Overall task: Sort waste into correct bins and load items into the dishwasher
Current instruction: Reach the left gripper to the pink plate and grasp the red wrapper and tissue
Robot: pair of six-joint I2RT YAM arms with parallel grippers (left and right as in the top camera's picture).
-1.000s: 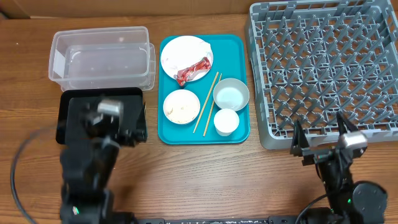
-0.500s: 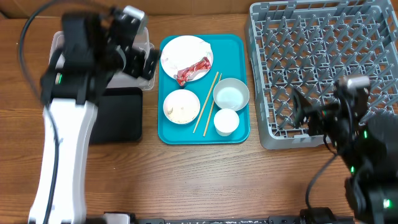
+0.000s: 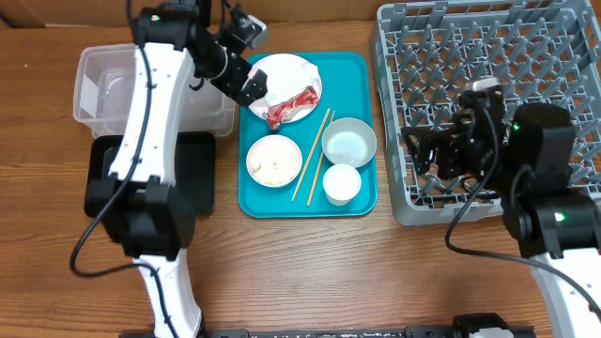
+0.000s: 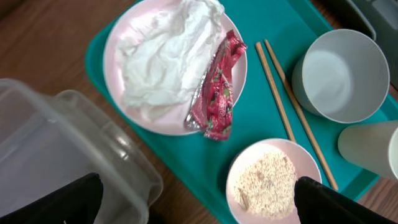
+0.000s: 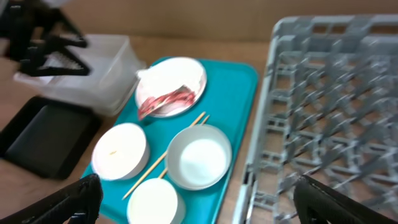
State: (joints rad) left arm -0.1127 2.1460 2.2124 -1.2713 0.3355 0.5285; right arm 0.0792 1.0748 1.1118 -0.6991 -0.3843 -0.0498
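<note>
Overhead view of a wooden surface (image 3: 329, 272). A teal tray (image 3: 362, 66) sits in the middle. A clear plastic tub (image 3: 103, 94) is at the far left, with a black tray (image 3: 202, 169) just near of it. A grey dish rack (image 3: 526, 56) fills the right side.

The left arm rises from the near left edge and stretches away over the black tray and the tub. It then bends right at the wrist. The left hand (image 3: 252, 86) hovers at the teal tray's far left corner, just beside the plate (image 3: 282, 75). Its wrist view shows two dark fingers (image 4: 56, 202) spread wide with nothing between them, so the hand is released.

The plate lies at the far end of the teal tray. It carries a crumpled white napkin (image 4: 165, 56) and a red wrapper (image 3: 292, 106) that laps over its near right rim. Near of the plate is a bowl (image 3: 274, 161) holding rice-like crumbs (image 4: 267, 180). Two chopsticks (image 3: 313, 155) lie diagonally between that bowl and an empty bowl (image 3: 349, 143). A white cup (image 3: 342, 184) stands just near of the empty bowl.

The right arm stands at the near right, folded over the rack's near left corner. The right hand (image 3: 424, 161) points left toward the teal tray. Its fingers (image 5: 68, 199) are also spread apart, gripping nothing.
</note>
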